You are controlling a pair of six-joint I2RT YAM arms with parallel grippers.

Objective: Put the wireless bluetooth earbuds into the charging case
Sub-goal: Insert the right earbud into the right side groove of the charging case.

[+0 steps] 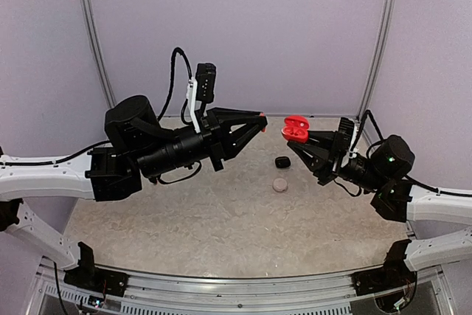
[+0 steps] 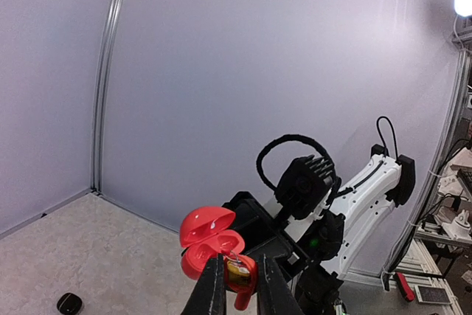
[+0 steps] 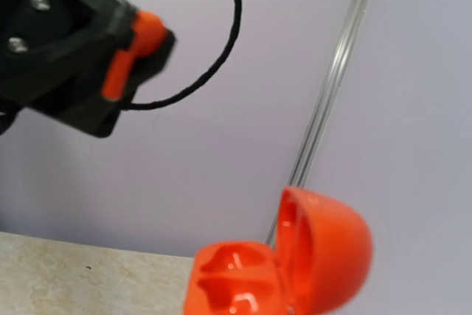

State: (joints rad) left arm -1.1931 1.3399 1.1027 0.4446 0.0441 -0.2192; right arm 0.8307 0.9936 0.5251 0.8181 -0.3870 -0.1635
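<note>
The left gripper (image 2: 239, 265) pinches a red-orange earbud (image 2: 240, 278) just beside the open red case (image 2: 210, 240) that the right gripper (image 1: 300, 138) holds tight.

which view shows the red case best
Right wrist: the red case is close and large, lid open, both wells visible. Left wrist shows it smaller, partly hidden; top external, only a tiny red shape.
</note>
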